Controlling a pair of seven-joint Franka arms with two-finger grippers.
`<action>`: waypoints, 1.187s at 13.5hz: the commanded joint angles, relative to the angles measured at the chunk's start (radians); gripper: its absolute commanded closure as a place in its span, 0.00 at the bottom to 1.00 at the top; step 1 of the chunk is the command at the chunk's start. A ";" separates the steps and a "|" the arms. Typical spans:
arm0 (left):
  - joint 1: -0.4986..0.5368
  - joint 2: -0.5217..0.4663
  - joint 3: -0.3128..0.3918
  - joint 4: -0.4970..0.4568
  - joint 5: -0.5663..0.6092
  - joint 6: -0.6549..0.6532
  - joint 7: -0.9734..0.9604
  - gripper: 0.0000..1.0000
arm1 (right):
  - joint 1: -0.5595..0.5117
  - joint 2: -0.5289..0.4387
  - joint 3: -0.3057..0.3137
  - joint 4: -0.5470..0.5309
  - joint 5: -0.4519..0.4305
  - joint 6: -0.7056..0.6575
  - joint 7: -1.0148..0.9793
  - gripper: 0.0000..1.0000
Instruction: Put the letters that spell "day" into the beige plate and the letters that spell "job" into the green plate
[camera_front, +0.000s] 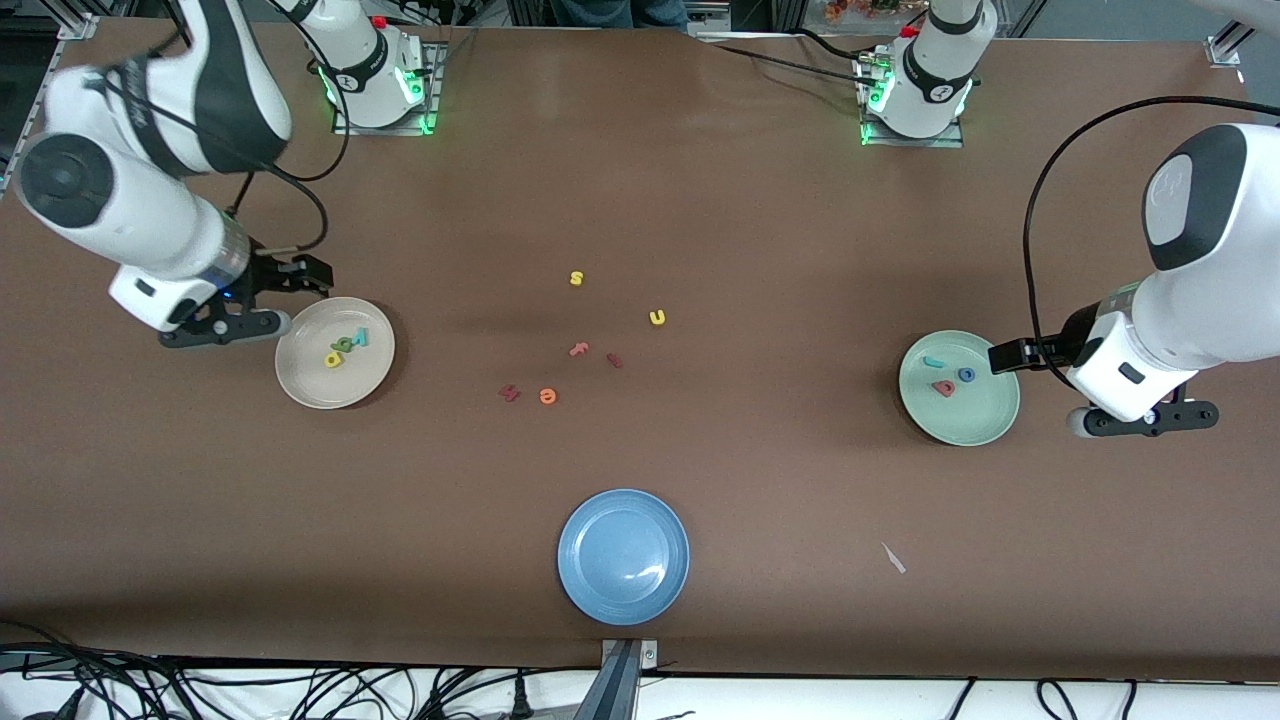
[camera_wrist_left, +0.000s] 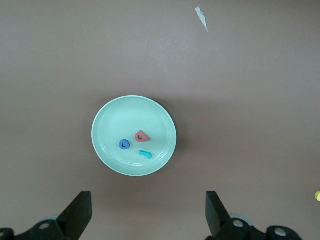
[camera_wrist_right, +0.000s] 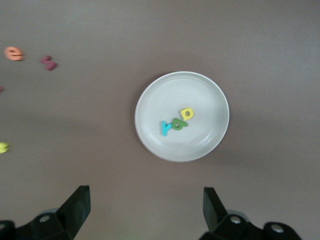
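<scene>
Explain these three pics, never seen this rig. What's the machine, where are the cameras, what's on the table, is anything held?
Two robot arms stand at a brown table. One picture comes from a high camera facing them; the other two come from cameras on each arm's wrist, looking down past the fingers.

The right end effector hangs beside the beige plate, open and empty; the plate holds the yellow d, green a and teal y. The left end effector, open and empty, hangs beside the green plate, which holds the teal j, blue o and red b.

Spare letters lie mid-table. An empty blue plate sits nearest the front camera.
</scene>
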 joint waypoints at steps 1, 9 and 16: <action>0.012 -0.058 -0.008 -0.067 -0.024 0.022 -0.005 0.00 | -0.002 0.011 0.002 0.140 0.033 -0.159 -0.020 0.00; 0.021 -0.147 -0.011 -0.204 -0.021 0.129 -0.013 0.00 | -0.025 0.014 -0.101 0.214 0.030 -0.237 -0.147 0.00; 0.020 -0.138 -0.009 -0.173 -0.020 0.047 -0.007 0.00 | -0.028 0.022 -0.121 0.274 0.039 -0.252 -0.141 0.00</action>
